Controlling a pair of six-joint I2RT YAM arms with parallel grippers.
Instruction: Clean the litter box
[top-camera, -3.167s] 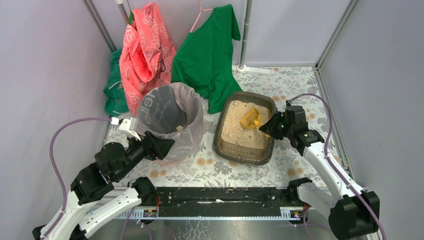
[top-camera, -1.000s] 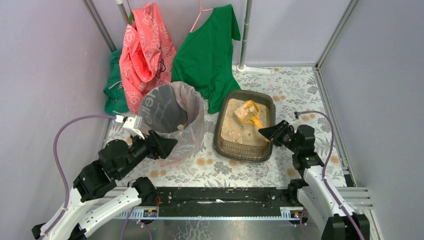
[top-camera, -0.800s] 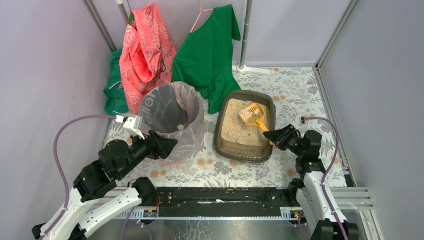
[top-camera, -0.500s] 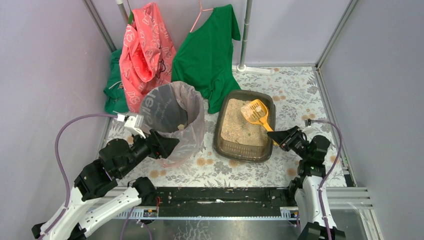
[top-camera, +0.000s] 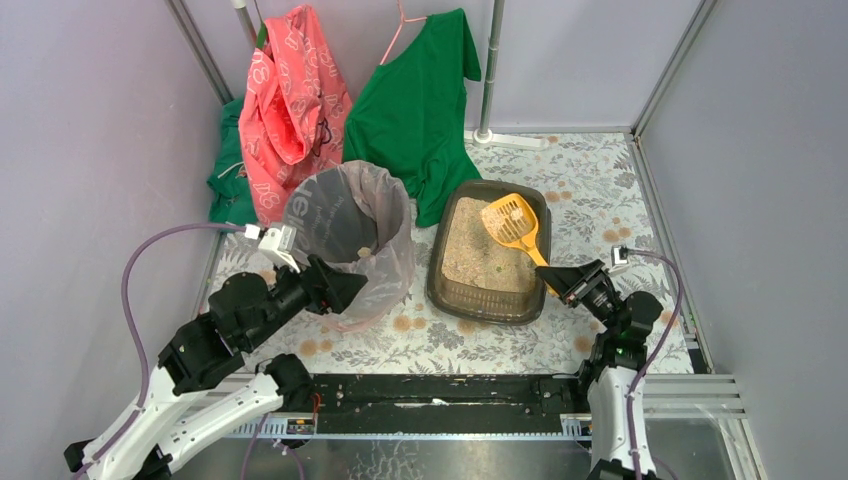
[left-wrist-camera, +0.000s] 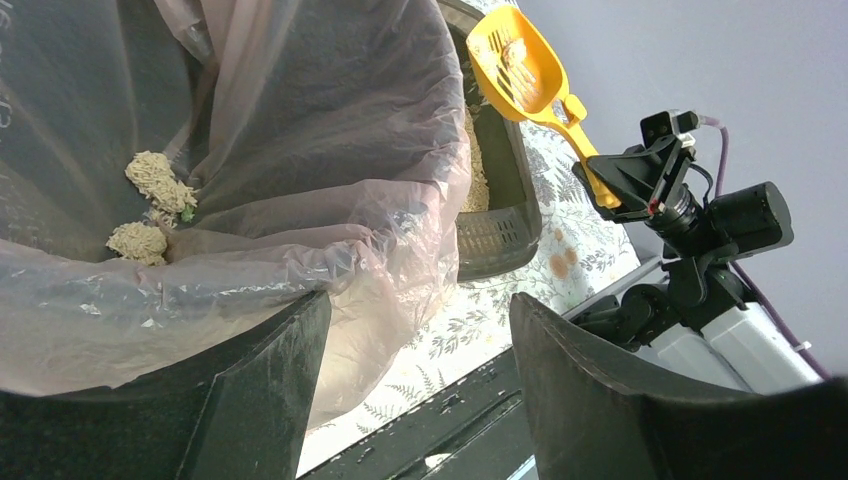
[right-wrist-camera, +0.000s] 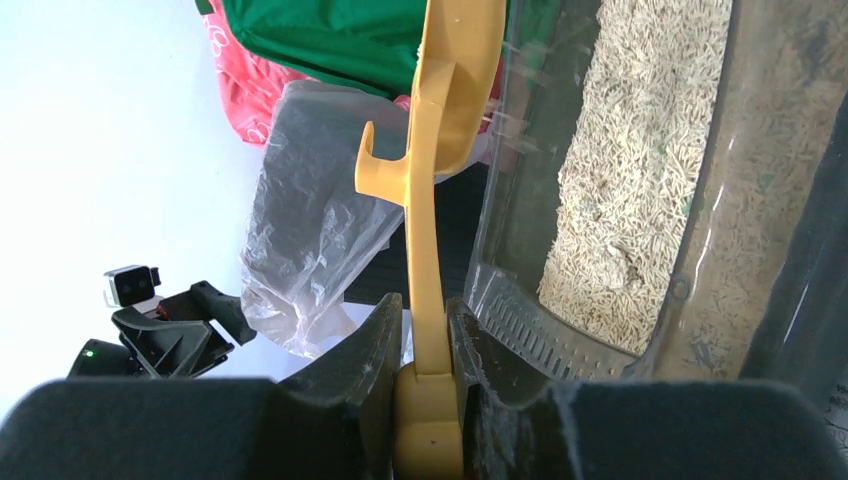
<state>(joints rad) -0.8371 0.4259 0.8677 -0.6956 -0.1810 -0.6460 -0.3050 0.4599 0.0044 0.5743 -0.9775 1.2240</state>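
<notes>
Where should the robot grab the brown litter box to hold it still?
Probably the litter box by its near short wall, coming from above. That rim is thin and upright, so one finger could go inside and one outside. The left pincer is open and free. The right pincer is shut on the yellow scoop.

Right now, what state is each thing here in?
Litter box, filled with litter.
Scoop, held up over the box, a few bits in it.
Bin, bag-lined, clumps inside.
Left gripper, open, by the bin's bag.
Right gripper, shut on the scoop's handle.
Green shirt, hanging.
Pink cloth, hanging.
</notes>
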